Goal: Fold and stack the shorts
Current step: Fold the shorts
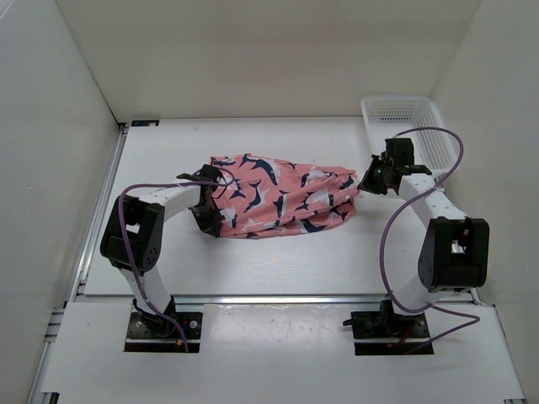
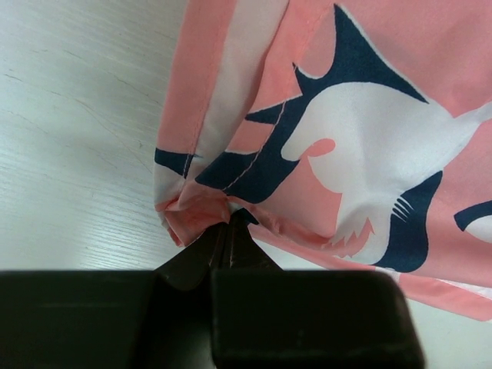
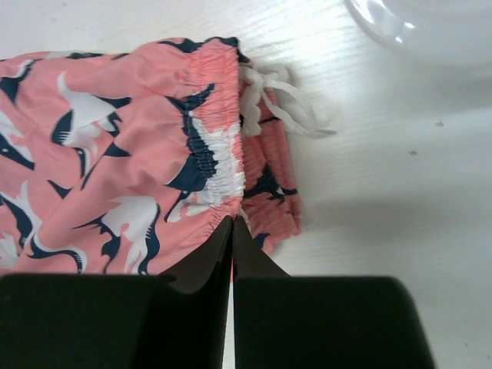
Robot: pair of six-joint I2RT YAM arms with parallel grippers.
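Top external view: the shorts (image 1: 282, 195) lie mid-frame on the table (image 1: 278, 269), stretched sideways between the two arms. A white mesh basket (image 1: 404, 126) stands at upper right, apart from them.
Left gripper (image 2: 231, 224): fingers pressed together on a bunched corner of the leg hem, at the cloth's left end in the overhead frame.
Right gripper (image 3: 233, 224): fingers closed tight on the lower edge of the gathered waistband (image 3: 217, 146), with a sliver of pink showing between them. The white drawstring (image 3: 280, 108) lies loose just beyond.
Step in hand: by my reading, both ends are pinched and the fold is not yet made.
Doing it well: raise both ends evenly and keep the cloth lightly taut. Carry one edge across until it meets the other squarely, then lay it down flat. Both pinches sit at the very edge, so move slowly or the fabric may slip out.
Look of the shorts: coral-pink with navy-and-white shark shapes, thin and soft. They are rumpled along the lower edge, and layers are doubled near the waistband.
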